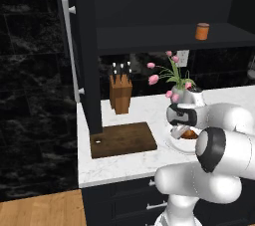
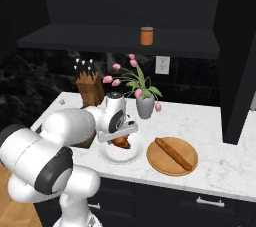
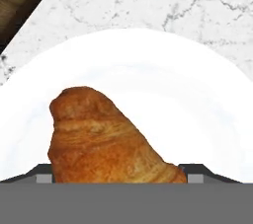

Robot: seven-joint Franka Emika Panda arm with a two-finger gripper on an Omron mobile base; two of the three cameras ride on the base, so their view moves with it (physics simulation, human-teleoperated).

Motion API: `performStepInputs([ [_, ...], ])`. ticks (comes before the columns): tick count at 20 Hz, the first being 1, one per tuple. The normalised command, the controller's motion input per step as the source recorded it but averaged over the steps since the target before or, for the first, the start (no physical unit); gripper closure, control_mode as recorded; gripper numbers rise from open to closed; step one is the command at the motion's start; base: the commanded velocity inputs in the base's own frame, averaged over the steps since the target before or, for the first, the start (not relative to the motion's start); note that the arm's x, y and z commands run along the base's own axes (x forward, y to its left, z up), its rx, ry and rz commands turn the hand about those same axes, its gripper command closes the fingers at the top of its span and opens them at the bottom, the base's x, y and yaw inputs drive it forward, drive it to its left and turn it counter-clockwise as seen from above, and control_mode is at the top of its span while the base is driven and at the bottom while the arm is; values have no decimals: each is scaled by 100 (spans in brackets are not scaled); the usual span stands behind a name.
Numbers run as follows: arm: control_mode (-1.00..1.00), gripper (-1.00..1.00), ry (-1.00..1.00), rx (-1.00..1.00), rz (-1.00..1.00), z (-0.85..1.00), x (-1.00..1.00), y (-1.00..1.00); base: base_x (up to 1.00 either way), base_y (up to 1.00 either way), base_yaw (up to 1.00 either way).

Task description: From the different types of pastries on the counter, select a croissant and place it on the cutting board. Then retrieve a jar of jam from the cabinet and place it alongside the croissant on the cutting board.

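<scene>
Hand view: croissant (image 3: pixel 106 139) between fingertips (image 3: pixel 43 173), white plate (image 3: pixel 197 99) rim near.

Cutting board (image 1: pixel 123 139) top is bare, open from above. Cabinet door (image 1: pixel 88 70) edge stands at its left rear corner; knife block (image 1: pixel 121 93) just behind. Flower vase (image 2: pixel 145 106) stands close behind the plate (image 2: pixel 107 155), blooms overhanging. Round board (image 2: pixel 172 157) with loaf (image 2: pixel 174 153) sits just right of the plate. Shelf (image 2: pixel 120 38) overhangs the desk (image 2: pixel 220 166), roofing the back.
</scene>
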Motion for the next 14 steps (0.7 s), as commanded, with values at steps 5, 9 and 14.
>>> performStepInputs([
  [5, -100, 100, 9, 0, 26, 93, 0, 75, 0, 0, 0],
  [9, -100, 100, 15, 2, 32, 32, 1, 76, 0, 0, 0],
  [14, -100, 100, 2, 1, 30, 5, 10, 73, 0, 0, 0],
])
